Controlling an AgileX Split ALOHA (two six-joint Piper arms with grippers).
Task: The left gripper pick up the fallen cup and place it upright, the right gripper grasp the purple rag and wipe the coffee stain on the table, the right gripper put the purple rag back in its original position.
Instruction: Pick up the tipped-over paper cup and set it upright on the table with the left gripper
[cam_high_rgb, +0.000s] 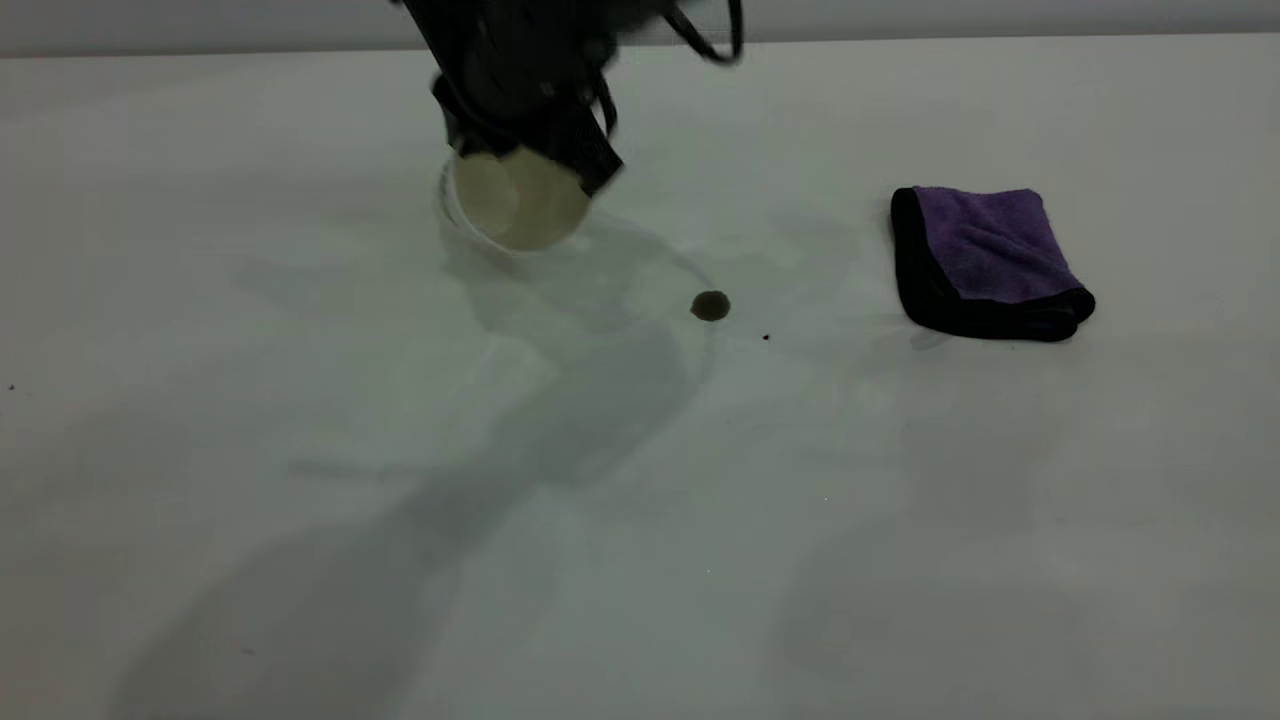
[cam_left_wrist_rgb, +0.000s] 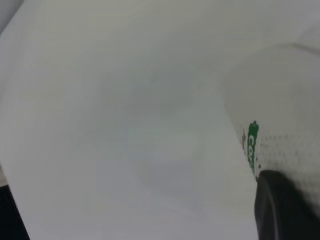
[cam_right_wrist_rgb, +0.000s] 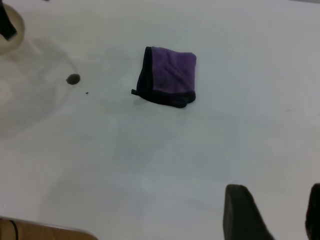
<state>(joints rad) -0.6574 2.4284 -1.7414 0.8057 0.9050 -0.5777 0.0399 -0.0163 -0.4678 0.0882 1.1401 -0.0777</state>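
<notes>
My left gripper (cam_high_rgb: 540, 150) is shut on the white cup (cam_high_rgb: 515, 200) and holds it tilted at the back of the table (cam_high_rgb: 300, 500), its cream mouth facing the camera. In the left wrist view the cup's wall with its green band (cam_left_wrist_rgb: 280, 140) lies against one black finger (cam_left_wrist_rgb: 280, 210). The coffee stain (cam_high_rgb: 710, 306) sits on the table right of the cup, and it shows in the right wrist view (cam_right_wrist_rgb: 73, 79). The purple rag (cam_high_rgb: 985, 260) lies folded at the right and shows in the right wrist view (cam_right_wrist_rgb: 167, 76). My right gripper (cam_right_wrist_rgb: 272, 210) is open, well away from the rag.
A tiny dark speck (cam_high_rgb: 766, 338) lies just right of the stain. The table's far edge meets a grey wall behind the left arm. A wooden edge (cam_right_wrist_rgb: 40, 231) shows at a corner of the right wrist view.
</notes>
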